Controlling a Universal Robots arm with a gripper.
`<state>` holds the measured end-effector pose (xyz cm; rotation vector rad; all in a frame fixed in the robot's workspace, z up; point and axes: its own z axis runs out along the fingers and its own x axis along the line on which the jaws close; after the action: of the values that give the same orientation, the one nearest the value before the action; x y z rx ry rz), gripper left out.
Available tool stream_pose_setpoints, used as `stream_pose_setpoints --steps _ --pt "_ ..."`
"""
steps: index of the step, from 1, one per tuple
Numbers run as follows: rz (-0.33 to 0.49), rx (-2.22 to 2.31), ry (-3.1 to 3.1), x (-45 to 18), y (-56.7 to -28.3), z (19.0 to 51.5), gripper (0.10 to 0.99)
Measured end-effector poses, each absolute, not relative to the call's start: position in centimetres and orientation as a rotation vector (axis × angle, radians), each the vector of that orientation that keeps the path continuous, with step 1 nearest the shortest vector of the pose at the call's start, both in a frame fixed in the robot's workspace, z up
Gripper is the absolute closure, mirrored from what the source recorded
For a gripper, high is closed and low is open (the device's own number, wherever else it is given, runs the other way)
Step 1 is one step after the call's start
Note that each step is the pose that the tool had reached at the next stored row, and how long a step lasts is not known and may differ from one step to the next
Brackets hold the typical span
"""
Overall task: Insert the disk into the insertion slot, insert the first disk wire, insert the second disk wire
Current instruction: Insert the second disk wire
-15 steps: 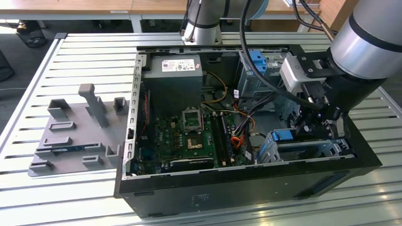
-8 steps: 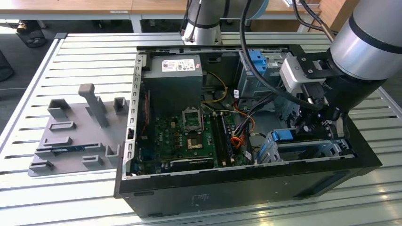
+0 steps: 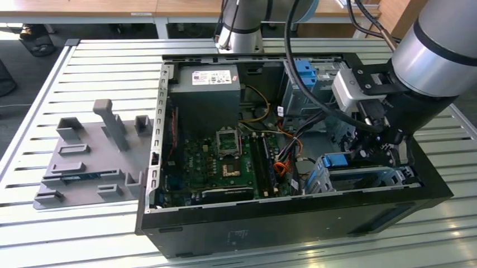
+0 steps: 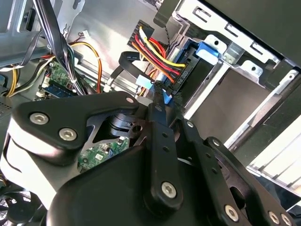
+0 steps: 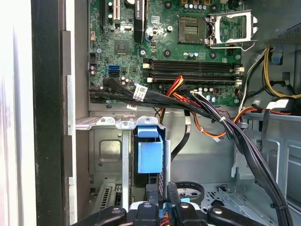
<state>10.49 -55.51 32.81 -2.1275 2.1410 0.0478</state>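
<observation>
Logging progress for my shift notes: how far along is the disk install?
Done, it seems: the disk sits in the insertion slot. In hand: the gripper is at the wire plugs by the disk's end. Left: I cannot tell whether either wire is seated.

The open case (image 3: 298,212) is seen from above and afar in the exterior view; its drive cage (image 5: 120,155) is seen closely in both wrist views.

Looks like my robotics lab bench: I'm bolted to a slatted aluminium table (image 3: 89,61), with an open PC case (image 3: 298,206) in front of me, motherboard (image 3: 223,162) exposed. Grey 3D-printed fixture tray (image 3: 89,167) sits at 9 o'clock of the case, wooden office desks (image 3: 111,8) at 12 beyond the table.
</observation>
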Motion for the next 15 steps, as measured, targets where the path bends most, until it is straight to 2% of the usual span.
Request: stream_pose_setpoints --steps 15 --pt "0.048 -2.128 2.141 10.49 -55.51 32.53 0.890"
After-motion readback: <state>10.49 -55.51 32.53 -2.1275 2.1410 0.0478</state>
